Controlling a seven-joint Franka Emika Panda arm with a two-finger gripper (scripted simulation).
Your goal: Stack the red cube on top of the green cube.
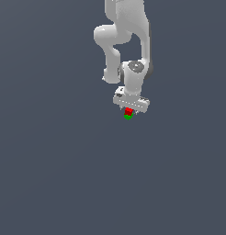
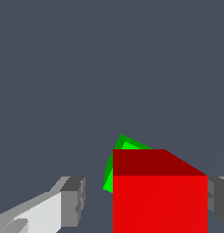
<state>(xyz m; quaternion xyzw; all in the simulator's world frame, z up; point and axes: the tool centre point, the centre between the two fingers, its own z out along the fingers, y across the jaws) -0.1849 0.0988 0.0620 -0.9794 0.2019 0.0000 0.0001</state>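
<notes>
The red cube [image 2: 159, 200] was seen squarely atop the green cube [image 2: 114, 157], which was turned slightly askew beneath it, the gripper [image 1: 129, 110] fingers spread, one pad set apart.

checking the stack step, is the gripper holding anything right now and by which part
It is not holding anything. The red cube sits between the gripper fingers, above the green cube; one finger stands clear of its side, while the other is at its opposite side.
</notes>
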